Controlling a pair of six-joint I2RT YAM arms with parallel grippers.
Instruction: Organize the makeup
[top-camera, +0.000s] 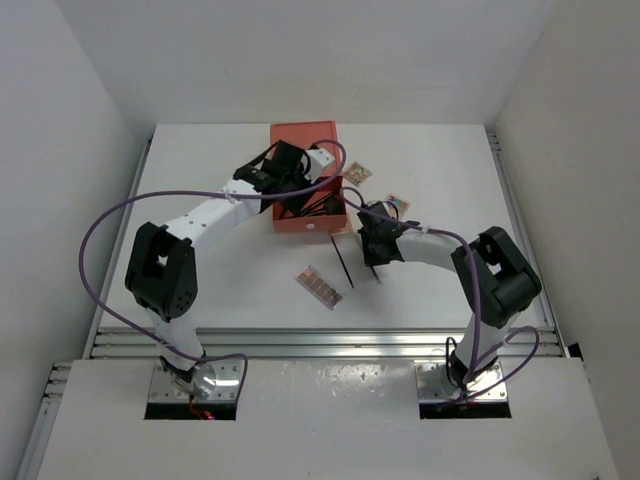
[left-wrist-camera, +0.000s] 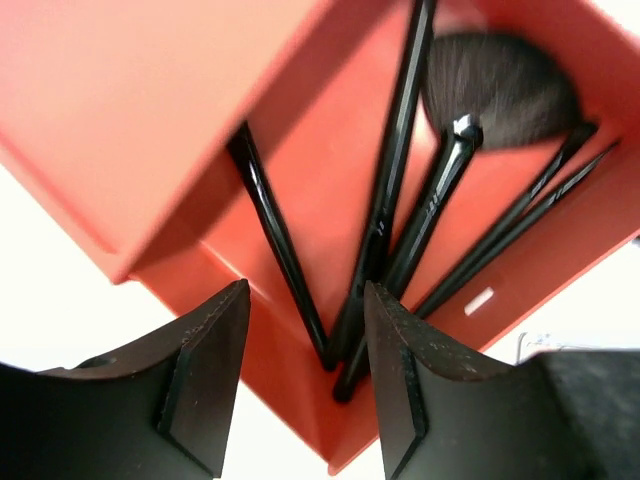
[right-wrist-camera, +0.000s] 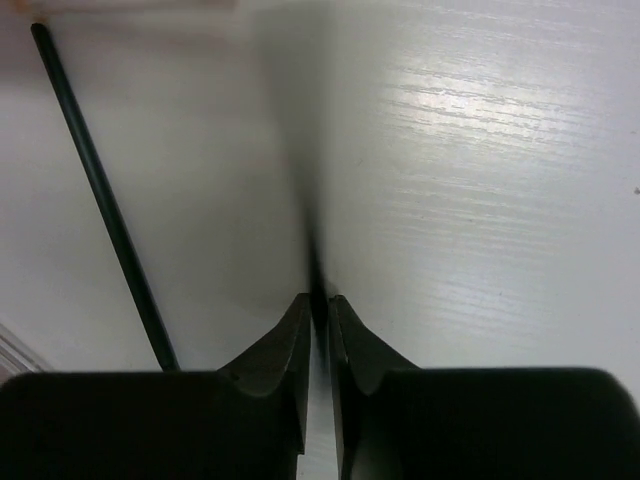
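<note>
1. Only writing I can spot is a small white label on the inside wall of the orange-red box, too tiny to read.
2. White table, plain white walls all around, metal rail along the near edge.
3. Left gripper hangs over the box, jaws about halfway apart, gripping nothing. The brushes and some sticks lie in the box just past its tips.
4. Right gripper is down at the table, jaws nearly together, pinching a thin dark stick.
5. A second stick lies on the table to its left.
6. The long palette sits in front of the box. One square palette and another square palette lie to the box's right.
</note>
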